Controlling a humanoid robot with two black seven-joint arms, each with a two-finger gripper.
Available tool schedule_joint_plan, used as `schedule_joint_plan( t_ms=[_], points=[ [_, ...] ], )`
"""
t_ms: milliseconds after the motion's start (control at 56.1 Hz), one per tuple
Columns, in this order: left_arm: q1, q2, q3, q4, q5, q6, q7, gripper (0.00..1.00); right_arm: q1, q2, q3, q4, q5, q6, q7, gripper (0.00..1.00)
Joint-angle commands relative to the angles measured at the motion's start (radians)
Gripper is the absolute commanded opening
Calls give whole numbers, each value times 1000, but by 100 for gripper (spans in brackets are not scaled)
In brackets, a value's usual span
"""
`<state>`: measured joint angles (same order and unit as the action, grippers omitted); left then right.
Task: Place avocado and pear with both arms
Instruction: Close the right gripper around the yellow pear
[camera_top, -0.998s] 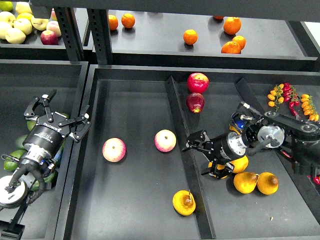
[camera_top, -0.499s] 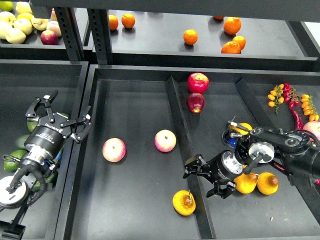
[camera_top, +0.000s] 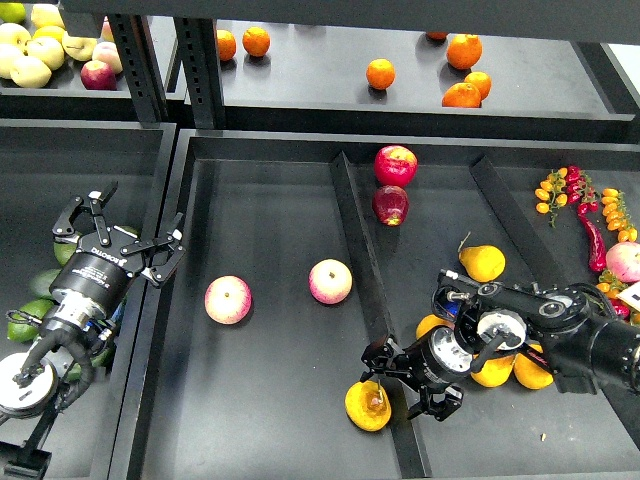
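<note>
The pear (camera_top: 367, 405), yellow-orange with a brown patch at its stem, lies at the front of the middle bin, against the divider (camera_top: 358, 270). My right gripper (camera_top: 408, 380) is open, low over the divider, just right of the pear and almost touching it. My left gripper (camera_top: 120, 232) is open with its claws spread, above the left bin. Dark green avocados (camera_top: 42, 283) lie in that bin, mostly hidden under my left arm.
Two pink-yellow apples (camera_top: 228, 299) (camera_top: 330, 281) lie in the middle bin. Two red apples (camera_top: 396, 165) and several yellow pears (camera_top: 483, 262) are in the right bin. Chillies (camera_top: 585, 205) lie at the far right, and oranges (camera_top: 380, 73) are on the back shelf.
My right gripper has swung down and to the left, from the right bin to the divider beside the pear, uncovering a pear behind it. My left arm has barely moved.
</note>
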<state>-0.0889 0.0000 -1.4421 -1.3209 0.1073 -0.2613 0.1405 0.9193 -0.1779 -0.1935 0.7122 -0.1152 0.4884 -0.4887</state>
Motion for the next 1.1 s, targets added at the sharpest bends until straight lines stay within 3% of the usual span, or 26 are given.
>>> schedule_joint_plan(
  t_ms=[0,392,1087],
  points=[
    [0,0,3,0,0,-1,-1,100,-10,21,0,-28,0,0,0,100],
    [0,0,8,0,0,-3,1,100,-20,90,28,-155,-1,0,0,96],
    [0,0,20,3,2,-3,1,100,-40,103,28,-145,8,0,0,94]
  ],
)
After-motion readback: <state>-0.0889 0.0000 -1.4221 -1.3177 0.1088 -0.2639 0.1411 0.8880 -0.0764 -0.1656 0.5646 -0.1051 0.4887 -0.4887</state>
